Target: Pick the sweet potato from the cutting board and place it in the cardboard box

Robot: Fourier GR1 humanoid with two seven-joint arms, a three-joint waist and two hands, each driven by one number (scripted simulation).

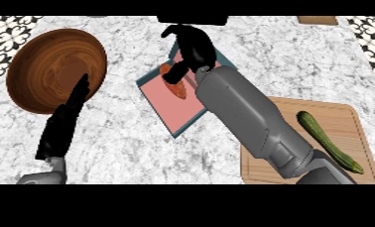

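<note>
Done: sweet potato (177, 88) in the box (170, 117), bench centre.
Right robot hand (192, 50): open above it, released.
Left robot hand (67, 117): open, eight o'clock.

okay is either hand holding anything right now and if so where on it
The right hand is over the sweet potato in the pink-lined box, thumb touching its upper end; it is open and not gripping. The left hand holds nothing.

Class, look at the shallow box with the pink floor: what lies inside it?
Inside the box lies the orange sweet potato, under the right robot hand. The hand and forearm cover the box's far corner, so anything else there is hidden.
</note>
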